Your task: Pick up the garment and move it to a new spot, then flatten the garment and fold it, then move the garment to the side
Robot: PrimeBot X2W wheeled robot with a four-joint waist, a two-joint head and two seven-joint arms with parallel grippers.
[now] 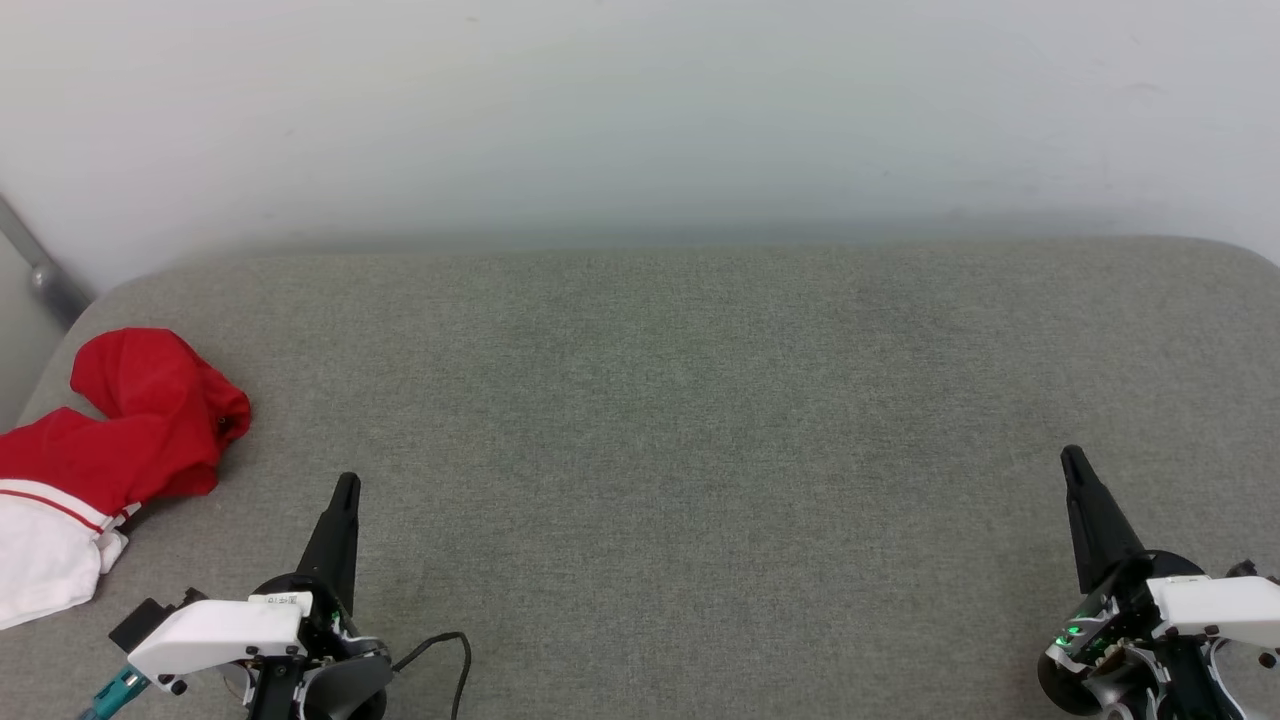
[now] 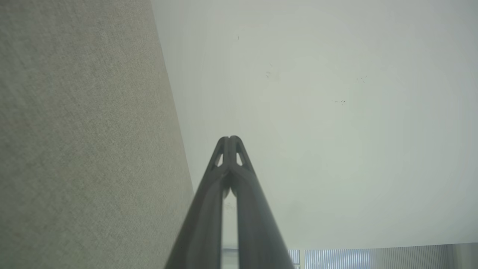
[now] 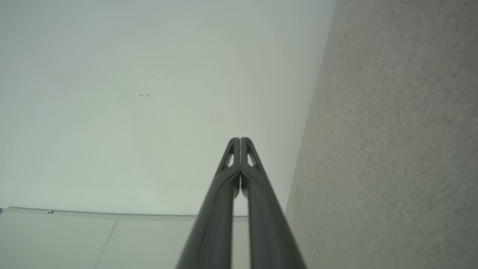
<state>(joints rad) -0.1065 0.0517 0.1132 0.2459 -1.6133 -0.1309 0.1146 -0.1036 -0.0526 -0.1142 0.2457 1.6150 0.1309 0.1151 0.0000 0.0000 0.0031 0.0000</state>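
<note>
While the garment (image 1: 120,440) lies crumpled at the left edge of the frame on the grey surface (image 1: 680,450), the left gripper (image 1: 345,485), fingers pressed together and empty, sits just right of it, far nearer than the equally closed right gripper (image 1: 1072,458) at lower right.

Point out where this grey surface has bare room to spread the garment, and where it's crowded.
Bare: the whole middle of the grey surface, from the wall at the back down to the shut left claw and right claw at the front corners. Crowded: only the left edge, where the crumpled garment lies, apart from the left claw.
</note>
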